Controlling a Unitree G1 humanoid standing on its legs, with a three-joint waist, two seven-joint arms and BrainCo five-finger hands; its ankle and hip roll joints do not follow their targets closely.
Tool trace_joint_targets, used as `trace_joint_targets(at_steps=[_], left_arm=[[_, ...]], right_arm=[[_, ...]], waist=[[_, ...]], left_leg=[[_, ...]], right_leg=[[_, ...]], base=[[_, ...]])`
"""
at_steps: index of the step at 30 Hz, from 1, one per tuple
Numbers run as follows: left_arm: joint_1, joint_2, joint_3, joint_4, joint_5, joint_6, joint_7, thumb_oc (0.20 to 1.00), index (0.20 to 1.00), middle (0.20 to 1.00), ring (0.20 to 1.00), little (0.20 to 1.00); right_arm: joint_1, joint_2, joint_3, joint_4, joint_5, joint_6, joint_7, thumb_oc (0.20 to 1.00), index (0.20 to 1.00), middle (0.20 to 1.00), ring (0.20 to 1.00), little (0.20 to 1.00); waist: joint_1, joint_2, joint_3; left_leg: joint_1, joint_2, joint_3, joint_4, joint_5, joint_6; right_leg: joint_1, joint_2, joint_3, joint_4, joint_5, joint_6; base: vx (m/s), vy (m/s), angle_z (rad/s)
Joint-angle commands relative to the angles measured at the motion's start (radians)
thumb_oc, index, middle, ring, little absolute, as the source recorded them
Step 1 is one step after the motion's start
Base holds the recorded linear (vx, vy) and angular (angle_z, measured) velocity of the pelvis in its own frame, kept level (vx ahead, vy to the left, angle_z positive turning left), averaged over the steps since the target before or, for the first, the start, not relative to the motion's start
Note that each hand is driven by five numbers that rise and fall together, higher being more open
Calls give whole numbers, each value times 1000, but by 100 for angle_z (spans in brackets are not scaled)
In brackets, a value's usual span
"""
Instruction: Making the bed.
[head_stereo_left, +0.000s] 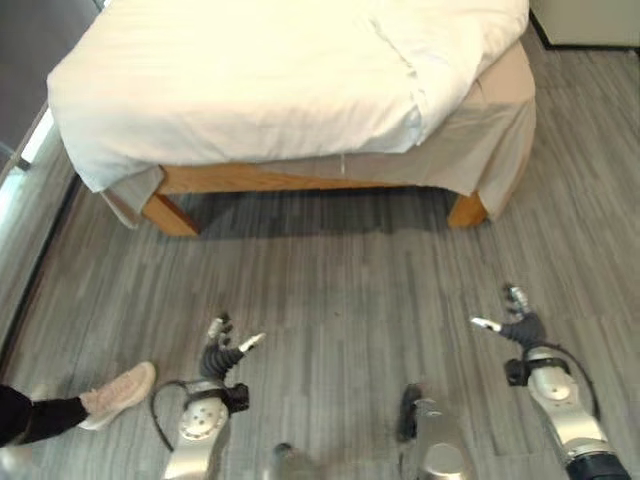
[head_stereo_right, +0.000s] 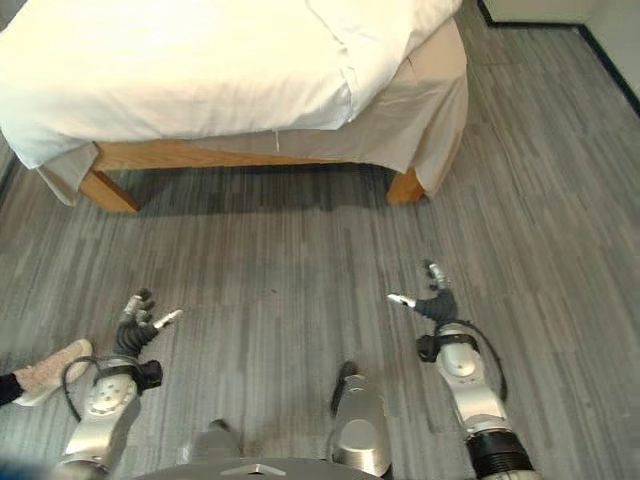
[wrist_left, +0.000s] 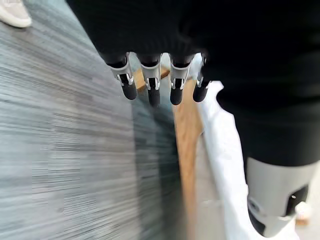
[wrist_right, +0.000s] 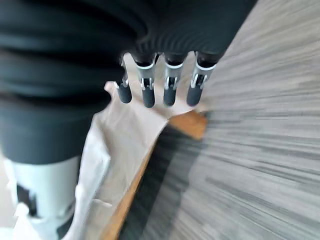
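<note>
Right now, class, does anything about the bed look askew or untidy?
Yes. The white duvet lies crooked on the bed: at the right corner it is bunched and pulled back, baring the beige sheet, which hangs loose over the wooden frame. Both hands are open, away from it.

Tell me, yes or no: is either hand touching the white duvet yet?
No. Both the left hand and the right hand hang open over the grey floor, well short of the white duvet.

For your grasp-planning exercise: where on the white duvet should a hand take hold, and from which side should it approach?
Probably the white duvet at its hanging foot edge, near the left corner, approached from the floor side in front. That loose, draped hem offers cloth to pinch.
</note>
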Motion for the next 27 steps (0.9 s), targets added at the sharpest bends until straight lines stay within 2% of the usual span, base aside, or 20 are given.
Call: trace_joint_targets(at_steps=[1,2,3,4,5,7,8,11,14,16,17,18,19,20,21,23,24,25,26,27], left_arm=[[-39,43,17,-111,2,-58,-13,1000,1000,1000,1000,1000],[-29,42,25,-132,12,-59,-11,1000,1000,1000,1000,1000],[-21,40,31,-150,25,-58,-9,1000,1000,1000,1000,1000],[-17,49,49,-179,55,-61,-5,1000,1000,1000,1000,1000],[-15,49,48,-181,57,-59,-5,1000,1000,1000,1000,1000],[-12,59,66,-199,81,-62,-14,1000,1000,1000,1000,1000],[-14,64,70,-199,86,-63,-9,1000,1000,1000,1000,1000],[-14,61,89,-193,84,-61,5,1000,1000,1000,1000,1000],[20,52,120,-188,95,-49,23,1000,1000,1000,1000,1000],[22,68,133,-183,119,-44,38,1000,1000,1000,1000,1000],[11,76,135,-181,129,-35,42,1000,1000,1000,1000,1000],[11,76,134,-181,129,-34,42,1000,1000,1000,1000,1000],[-10,87,130,-177,148,-24,59,1000,1000,1000,1000,1000],[-75,116,124,-144,207,9,108,1000,1000,1000,1000,1000],[-114,132,118,-138,240,20,126,1000,1000,1000,1000,1000],[-198,158,123,-133,269,35,181,1000,1000,1000,1000,1000],[-246,169,125,-141,284,40,207,1000,1000,1000,1000,1000],[-250,169,125,-139,285,41,209,1000,1000,1000,1000,1000],[-331,196,116,-157,311,44,246,1000,1000,1000,1000,1000],[-335,197,115,-155,312,44,247,1000,1000,1000,1000,1000]], right_arm=[[-37,-60,-9,-59,-36,-18,1,1000,1000,1000,1000,1000],[-40,-61,-9,-59,-36,-18,7,1000,1000,1000,1000,1000],[-42,-62,-6,-54,-37,-19,11,1000,1000,1000,1000,1000],[-37,-61,-6,-50,-35,-24,13,1000,1000,1000,1000,1000],[-36,-61,-7,-49,-35,-25,13,1000,1000,1000,1000,1000],[-21,-66,-20,-43,-33,-33,14,1000,1000,1000,1000,1000],[-15,-74,-28,-41,-30,-36,12,1000,1000,1000,1000,1000],[-7,-75,-35,-53,-20,-37,20,1000,1000,1000,1000,1000],[-3,-53,-12,-62,-30,-31,51,1000,1000,1000,1000,1000],[-4,-31,10,-70,-38,-41,60,1000,1000,1000,1000,1000],[1,-19,15,-79,-48,-42,64,1000,1000,1000,1000,1000],[1,-18,15,-79,-48,-42,64,1000,1000,1000,1000,1000],[-1,-18,23,-83,-58,-43,66,1000,1000,1000,1000,1000],[-23,-10,41,-98,-67,-39,64,1000,1000,1000,1000,1000],[-32,-7,47,-108,-72,-42,62,1000,1000,1000,1000,1000],[-44,-9,60,-129,-77,-43,61,1000,1000,1000,1000,1000],[-47,-12,72,-146,-79,-44,65,1000,1000,1000,1000,1000],[-49,-12,71,-147,-79,-43,65,1000,1000,1000,1000,1000],[-36,-18,90,-157,-70,-46,77,1000,1000,1000,1000,1000],[-37,-17,90,-157,-69,-45,77,1000,1000,1000,1000,1000]], waist=[[20,6,-5],[41,14,-8],[65,19,-15],[98,41,-19],[100,38,-20],[117,56,-30],[126,56,-32],[146,56,-41],[180,39,-64],[193,0,-79],[192,-13,-81],[196,-13,-82],[172,-19,-74],[133,-7,-65],[117,-1,-56],[85,1,-41],[64,-1,-34],[63,1,-34],[22,-11,-30],[21,-8,-30]], left_leg=[[80,-132,81,-134,-163,-13],[25,-159,87,-194,-178,-1],[-7,-182,106,-295,-168,12],[-59,-185,132,-470,-118,13],[-46,-191,138,-493,-107,11],[-76,-177,204,-654,-36,11],[-81,-185,235,-714,-22,20],[-120,-175,236,-728,-15,26],[-101,-169,183,-721,51,23],[-65,-169,200,-719,49,43],[-23,-178,234,-721,30,60],[-23,-177,237,-721,30,60],[18,-179,253,-720,9,69],[101,-178,282,-736,-41,92],[129,-178,288,-737,-64,100],[168,-180,295,-737,-95,94],[182,-182,291,-737,-106,84],[178,-179,289,-737,-103,84],[209,-180,259,-737,-128,55],[205,-175,257,-737,-124,55]], right_leg=[[131,-15,63,-313,125,71],[154,0,90,-313,100,79],[178,7,111,-313,80,88],[240,33,130,-313,41,103],[241,30,132,-313,39,103],[305,54,138,-313,3,115],[337,56,144,-313,-11,120],[421,64,179,-313,-52,126],[479,32,236,-296,-66,144],[460,-24,245,-150,3,187],[408,-57,249,-54,69,222],[405,-57,253,-53,69,222],[358,-86,241,75,161,235],[236,-110,238,278,282,235],[188,-136,215,336,294,235],[107,-204,138,344,247,232],[75,-214,110,298,195,218],[76,-211,105,293,197,216],[15,-179,95,149,121,197],[17,-173,90,139,127,193]], base=[[576,-28,-51],[779,11,-32],[784,127,-58],[613,98,-94],[678,93,-112],[576,69,-55],[644,68,-10],[634,80,-33],[658,132,-79],[586,101,-63],[361,81,-43],[273,55,-57],[412,120,-52],[536,156,-30],[555,180,-12],[410,41,13],[254,-29,27],[401,-136,38],[266,-124,52],[400,-224,48]])
